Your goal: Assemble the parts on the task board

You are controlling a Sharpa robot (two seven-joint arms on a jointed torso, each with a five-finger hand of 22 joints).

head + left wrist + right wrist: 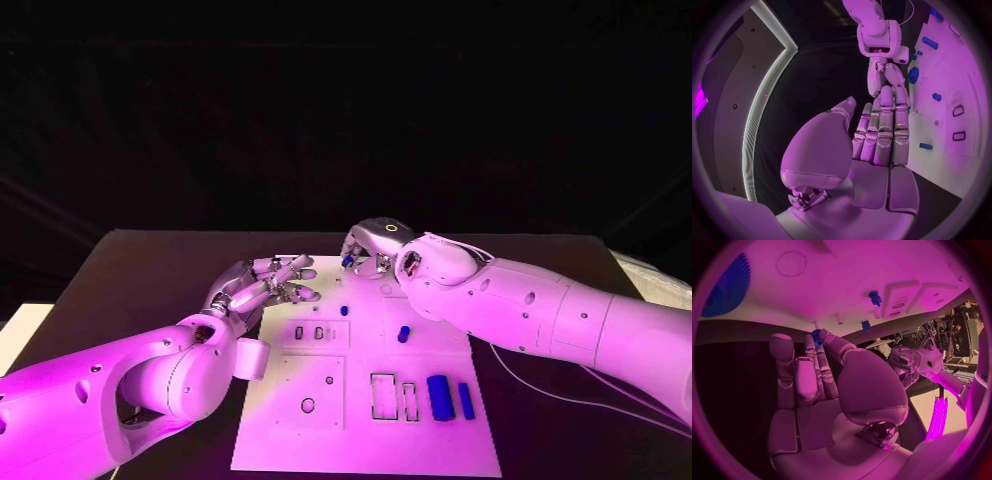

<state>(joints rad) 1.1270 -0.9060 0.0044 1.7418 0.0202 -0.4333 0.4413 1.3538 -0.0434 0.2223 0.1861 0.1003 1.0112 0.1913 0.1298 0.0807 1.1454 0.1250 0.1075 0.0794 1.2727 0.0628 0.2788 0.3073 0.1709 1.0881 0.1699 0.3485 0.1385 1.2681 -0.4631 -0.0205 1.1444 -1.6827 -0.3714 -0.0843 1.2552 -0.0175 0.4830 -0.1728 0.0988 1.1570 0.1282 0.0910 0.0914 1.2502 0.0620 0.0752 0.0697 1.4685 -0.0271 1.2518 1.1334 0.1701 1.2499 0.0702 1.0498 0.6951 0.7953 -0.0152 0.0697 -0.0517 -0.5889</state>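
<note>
We see the white task board (pixel 368 400) lying mid-table, with rectangular recesses and small blue parts (pixel 440 397) near its front right corner. Our right hand (pixel 378 248) pinches a blue piece (pixel 817 336) at the far edge; our left hand (pixel 267 285) hovers beside the board's left edge, fingers straight, holding nothing

One white task board (pixel 368 440) lay on one black table (pixel 144 270), and there were two silver hands near its far edge: the left hand (pixel 274 285) and the right hand (pixel 372 250). At least five blue parts lay on the board, among them two long ones (pixel 440 398) side by side by its near right corner and two small ones (pixel 405 333) about its middle. Another small blue piece (pixel 817 337) was pinched at the right hand's fingertips, and one blue toothed wheel (pixel 726 290) made at least seven.
</note>
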